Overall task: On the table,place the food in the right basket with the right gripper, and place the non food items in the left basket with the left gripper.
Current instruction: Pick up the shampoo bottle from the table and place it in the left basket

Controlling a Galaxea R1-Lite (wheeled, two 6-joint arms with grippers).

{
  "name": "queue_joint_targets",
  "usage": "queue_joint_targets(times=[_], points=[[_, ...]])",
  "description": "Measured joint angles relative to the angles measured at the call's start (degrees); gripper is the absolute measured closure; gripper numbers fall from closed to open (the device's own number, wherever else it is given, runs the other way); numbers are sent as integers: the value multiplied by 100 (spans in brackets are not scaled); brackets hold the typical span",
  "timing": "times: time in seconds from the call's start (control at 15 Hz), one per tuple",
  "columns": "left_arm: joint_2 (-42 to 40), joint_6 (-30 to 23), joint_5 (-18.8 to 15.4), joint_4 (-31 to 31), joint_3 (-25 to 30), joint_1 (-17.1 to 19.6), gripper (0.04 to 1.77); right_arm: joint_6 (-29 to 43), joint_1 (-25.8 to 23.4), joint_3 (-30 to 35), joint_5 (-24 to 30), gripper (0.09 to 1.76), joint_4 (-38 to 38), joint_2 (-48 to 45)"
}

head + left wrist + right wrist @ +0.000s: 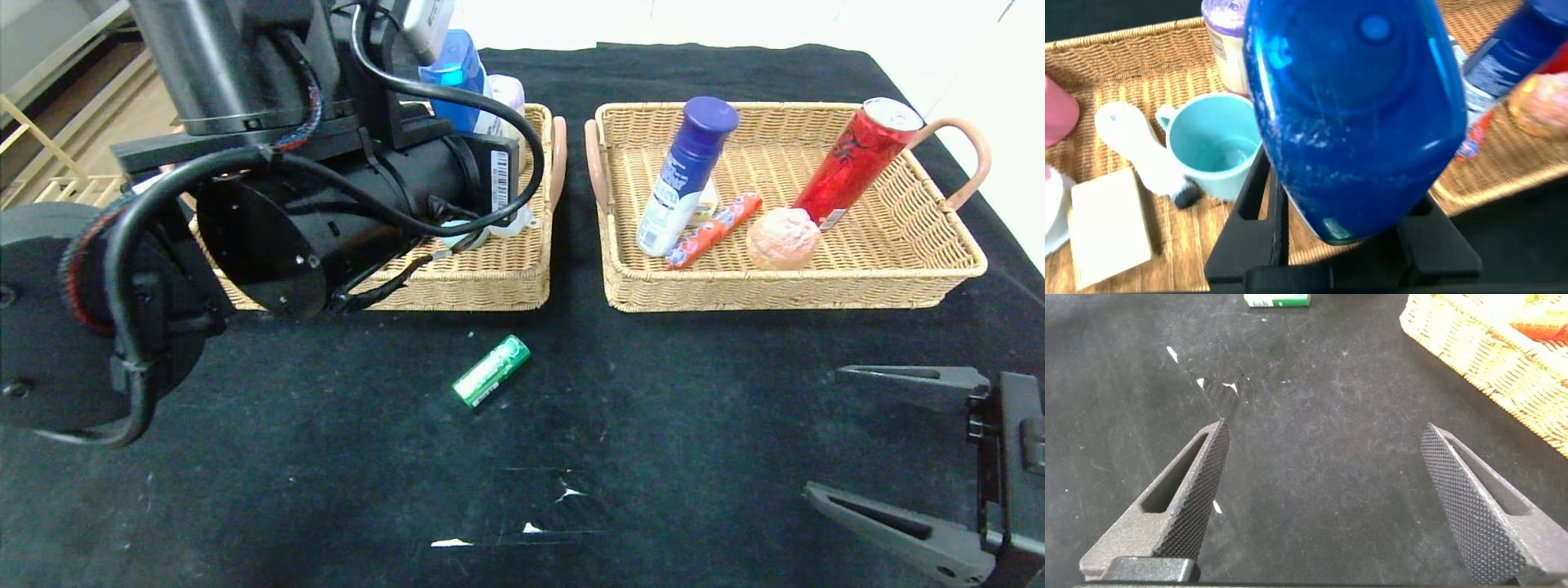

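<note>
my right claw (pixel 890 457) sits low by the table's near right corner, spread wide and holding nothing. a bit farther out, the green tube (pixel 491 371) lies alone on the black cloth (pixel 326 490), in front of the gap between the two baskets. farther still, my left claw (pixel 1343 237) hangs over the left basket (pixel 490 278), pinching a blue bottle (pixel 1355 114). under it i see a cup (pixel 1212 155) and a white pad (pixel 1110 224). the right basket (pixel 816 290) already has a can (pixel 857 159), a bun (pixel 782 237) and more. i think this step is dropping the bottle. next i should lower it, let go, then sort the green tube.
</note>
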Motion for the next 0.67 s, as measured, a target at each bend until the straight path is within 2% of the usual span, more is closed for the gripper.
queue_joint_targets(times=[0.27, 0.67], points=[[418, 2, -226, -5, -288, 289, 117, 0, -1, -1, 4, 14, 0, 5], [727, -12, -325, 2, -425, 350, 117, -1, -1, 2, 1, 14, -9, -15]])
